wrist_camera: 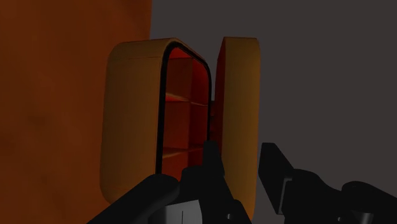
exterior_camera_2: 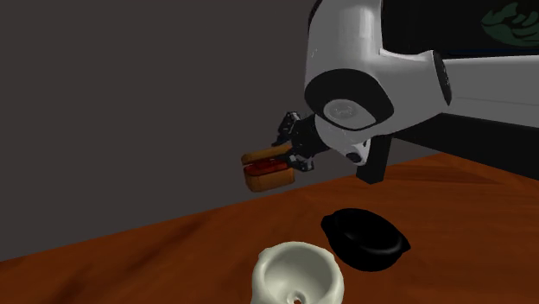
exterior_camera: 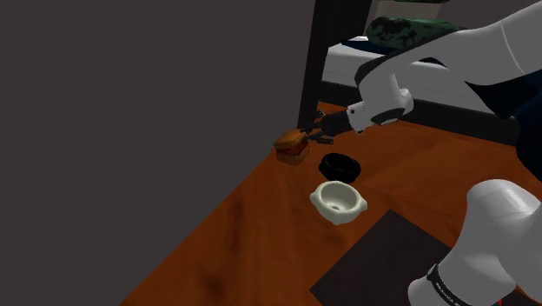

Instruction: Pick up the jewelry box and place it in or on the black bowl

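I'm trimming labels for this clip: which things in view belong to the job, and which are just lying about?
Part of the job: jewelry box, orange with a red inside, clasped by the gripper; black bowl.
Just lying about: cream bowl beside the black one; dark mat; green patterned object at the back.
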Robot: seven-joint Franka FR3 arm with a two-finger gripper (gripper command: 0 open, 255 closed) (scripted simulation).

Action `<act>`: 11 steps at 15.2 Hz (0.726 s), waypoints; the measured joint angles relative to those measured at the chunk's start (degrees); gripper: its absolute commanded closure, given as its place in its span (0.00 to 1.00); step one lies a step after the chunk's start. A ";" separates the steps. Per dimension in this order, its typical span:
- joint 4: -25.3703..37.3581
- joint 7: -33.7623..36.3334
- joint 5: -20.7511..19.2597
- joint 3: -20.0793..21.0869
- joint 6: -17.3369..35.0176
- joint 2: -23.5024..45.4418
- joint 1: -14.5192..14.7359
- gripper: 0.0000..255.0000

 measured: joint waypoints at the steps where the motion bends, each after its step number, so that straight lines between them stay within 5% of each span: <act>1: -0.72 -0.21 -1.33 -0.72 -0.64 -0.77 -0.85 1.00; 11: 0.43 4.11 -20.51 -9.72 -12.38 -4.80 -11.19 1.00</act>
